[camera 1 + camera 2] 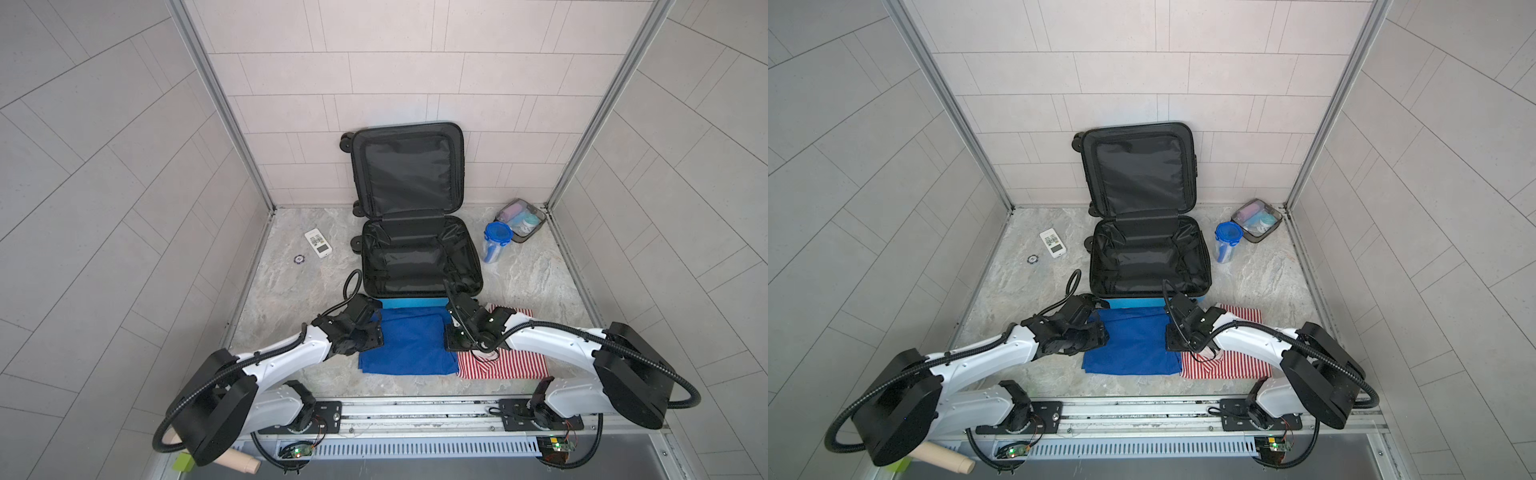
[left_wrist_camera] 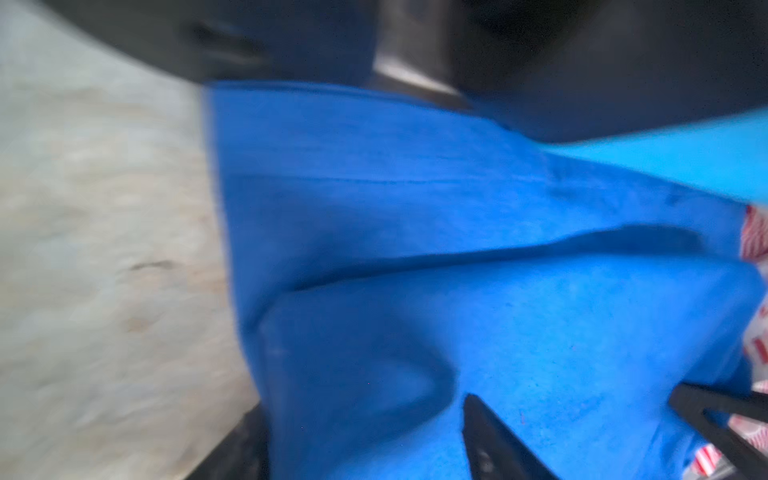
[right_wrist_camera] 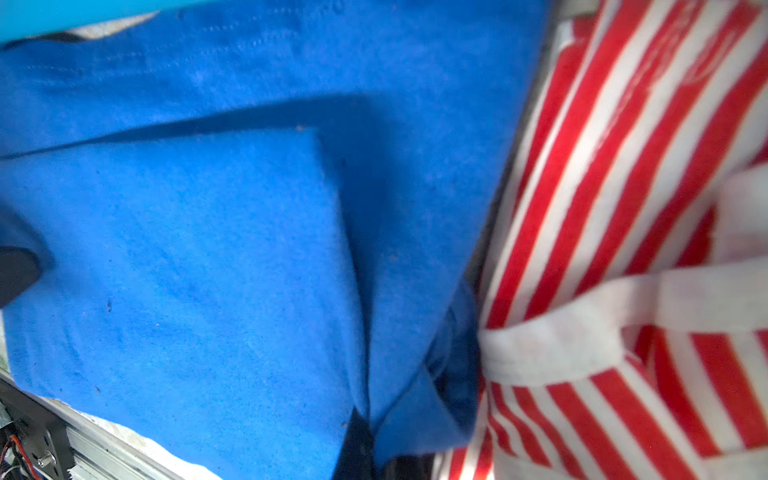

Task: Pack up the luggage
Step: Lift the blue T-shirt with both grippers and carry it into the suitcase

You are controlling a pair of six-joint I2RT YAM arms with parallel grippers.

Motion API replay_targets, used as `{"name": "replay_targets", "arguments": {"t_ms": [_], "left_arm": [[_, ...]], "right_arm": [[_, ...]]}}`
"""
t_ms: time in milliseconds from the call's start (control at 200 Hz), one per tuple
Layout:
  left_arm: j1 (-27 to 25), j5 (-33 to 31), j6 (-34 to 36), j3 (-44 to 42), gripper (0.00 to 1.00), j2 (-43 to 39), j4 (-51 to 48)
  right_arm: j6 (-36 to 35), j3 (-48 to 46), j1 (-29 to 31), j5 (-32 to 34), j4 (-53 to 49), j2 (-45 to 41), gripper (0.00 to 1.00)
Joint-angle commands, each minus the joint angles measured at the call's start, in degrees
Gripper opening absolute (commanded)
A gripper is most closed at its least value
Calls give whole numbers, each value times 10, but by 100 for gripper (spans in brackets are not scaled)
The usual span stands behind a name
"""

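- Luggage (image 1: 419,257) is lying open near the back of the marble-patterned table (image 1: 291,299). Its base is resting flat, and its lid is standing up and leaning against the tiled back wall.
- Black lining is showing in both halves, and a strip of bright-blue shell is showing along the front wall in both top views.
- Just in front of that wall, a folded blue cloth (image 1: 409,347) is lying on the table, with its far edge touching or almost touching the shell.
- A red-and-white striped garment (image 1: 513,368) is lying beside the blue cloth on the right, and their edges are meeting.
- The left gripper (image 2: 598,419) is sitting over the left edge of the blue cloth. In the left wrist view its two black fingers (image 2: 494,440) are standing well apart above the fabric and are gripping nothing.
- The right gripper (image 3: 360,436) is sitting at the right edge of the blue cloth, next to the stripes. Its jaws are pressing together, and the blue fabric is bunching up into them in the right wrist view, so they are pinching the cloth.
- A clear container with a blue lid (image 1: 496,241) is standing just right of the luggage, and a clear toiletry pouch (image 1: 521,218) is lying in the back right corner.
- A white remote (image 1: 318,243) and a small round chip (image 1: 298,259) are lying left of the luggage, well apart from it.
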Motion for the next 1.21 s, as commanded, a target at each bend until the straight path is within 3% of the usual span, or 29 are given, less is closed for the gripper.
{"name": "replay_targets", "arguments": {"t_ms": [0,180,295,560,756,941,1076,1201], "left_arm": [[-22,16,-21,-28,58,19,25],[-39,40,-32,-22,15,-14,38],[-42,27,-33,-5,4,-78,0],[-42,-3,-3,85,0,-190,-153],[-42,-32,29,196,0,-228,-254],[-41,-54,58,301,0,-211,-280],[-41,-85,97,360,0,-176,-241],[-41,-104,152,439,0,-94,-230]], "right_arm": [[6,13,9,-1,-9,-5,0],[9,32,37,3,-15,-14,0],[3,49,52,9,-30,-35,0],[-34,97,58,0,-85,-98,0],[-134,185,58,-1,-172,-146,0],[-175,253,46,18,-185,-188,0],[-191,309,-14,-7,-190,-184,0],[-205,356,-64,-11,-182,-158,0]]}}
